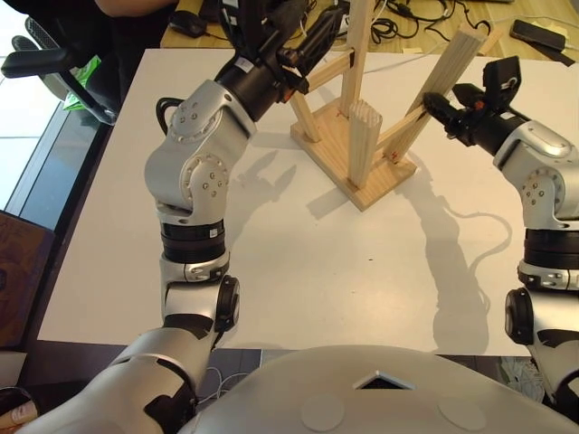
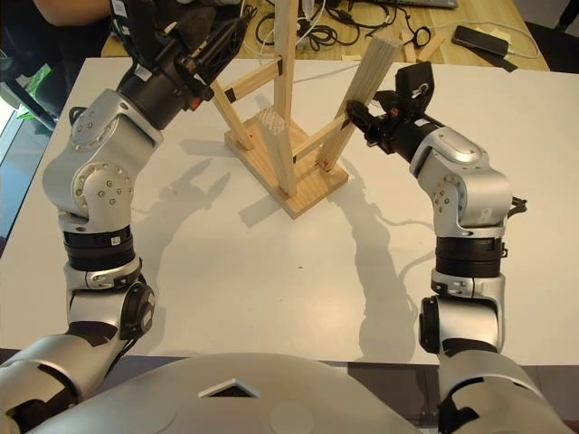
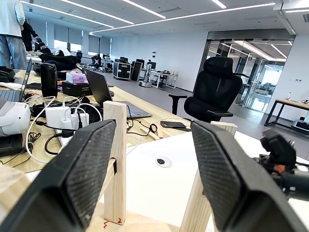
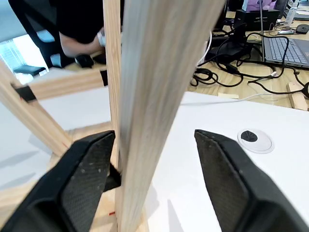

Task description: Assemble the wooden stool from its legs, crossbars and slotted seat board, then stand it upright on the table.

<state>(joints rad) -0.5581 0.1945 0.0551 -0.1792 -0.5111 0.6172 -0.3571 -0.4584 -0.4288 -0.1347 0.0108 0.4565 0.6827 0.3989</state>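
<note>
Right end effector (image 2: 357,116) straddles the leaning leg (image 2: 366,77) above the seat board (image 2: 303,194). Risk, by my reckoning: a sideways nudge there could lever the leg from its slot or tip the inverted stool (image 1: 362,136). Fingers wide apart, one pad seemingly against the wood, nothing clenched. Left end effector (image 3: 153,164) also released, near a crossbar (image 1: 327,70) above the seat board. Seat board lies flat on desk (image 1: 271,271).

Arms, pair: left arm (image 1: 194,167), right arm (image 2: 461,194). Rounded silver shells, small dark screws, black ribbed joint bands, silver forearms. Left claw (image 3: 154,130), right claw (image 4: 154,135): black fingers, stippled pads.
</note>
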